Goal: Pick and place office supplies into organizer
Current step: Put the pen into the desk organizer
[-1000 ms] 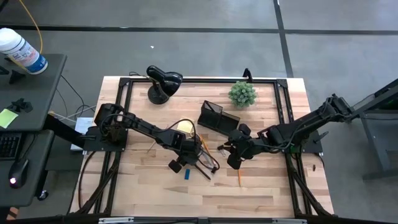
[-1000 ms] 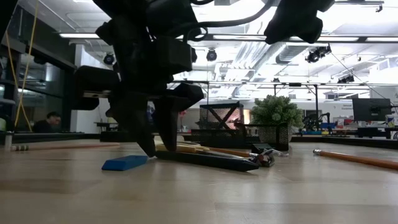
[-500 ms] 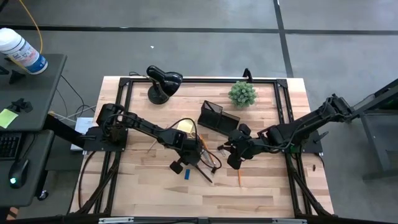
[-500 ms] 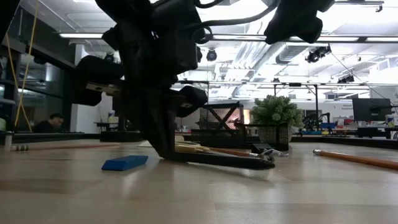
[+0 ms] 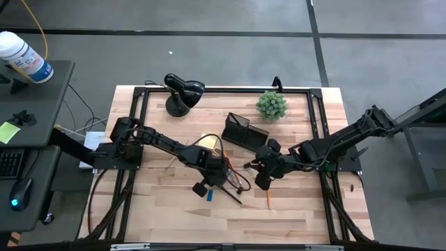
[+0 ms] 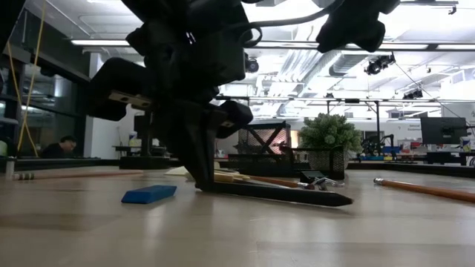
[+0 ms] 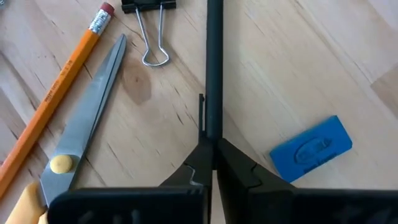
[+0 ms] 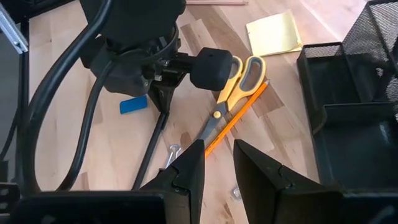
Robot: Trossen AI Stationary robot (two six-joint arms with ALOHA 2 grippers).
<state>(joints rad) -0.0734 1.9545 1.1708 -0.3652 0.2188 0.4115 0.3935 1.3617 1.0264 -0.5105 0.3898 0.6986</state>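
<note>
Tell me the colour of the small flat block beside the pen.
Blue; the small flat block shows best in the left wrist view.

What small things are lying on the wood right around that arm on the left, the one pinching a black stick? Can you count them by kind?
Seen from the left wrist camera:
black pen, pinched in the left gripper: 1
orange pencil: 1
scissors: 1
binder clip: 1
blue block: 1
Total: 5
</note>
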